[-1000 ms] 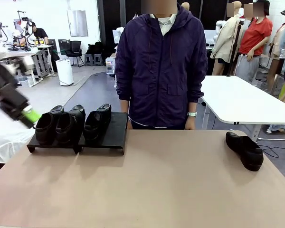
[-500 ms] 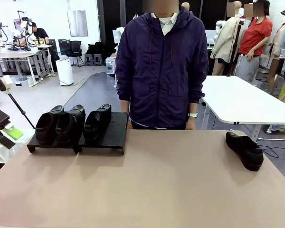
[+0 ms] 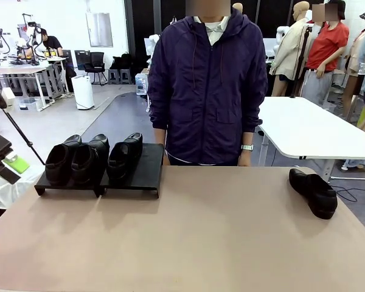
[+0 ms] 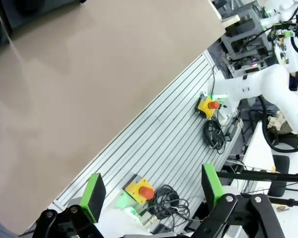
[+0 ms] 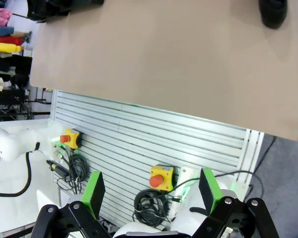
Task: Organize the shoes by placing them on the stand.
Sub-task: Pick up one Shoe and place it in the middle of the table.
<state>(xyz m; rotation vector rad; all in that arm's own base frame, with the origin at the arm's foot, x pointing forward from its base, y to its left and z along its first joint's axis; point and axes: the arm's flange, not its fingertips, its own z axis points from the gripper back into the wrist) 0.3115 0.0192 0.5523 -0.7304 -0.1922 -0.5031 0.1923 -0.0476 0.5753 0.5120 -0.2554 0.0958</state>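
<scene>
We find the stand at the table's left holding three shoes. The fourth shoe lies far right, axis running away, nearer our empty, wide-open right gripper. Left gripper likewise wide, empty.

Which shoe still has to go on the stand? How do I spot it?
Look at the tan table, then go to its far right corner, near the person's side. A single black shoe lies there on the bare tabletop. The other three shoes sit together on the black stand at the far left.
</scene>
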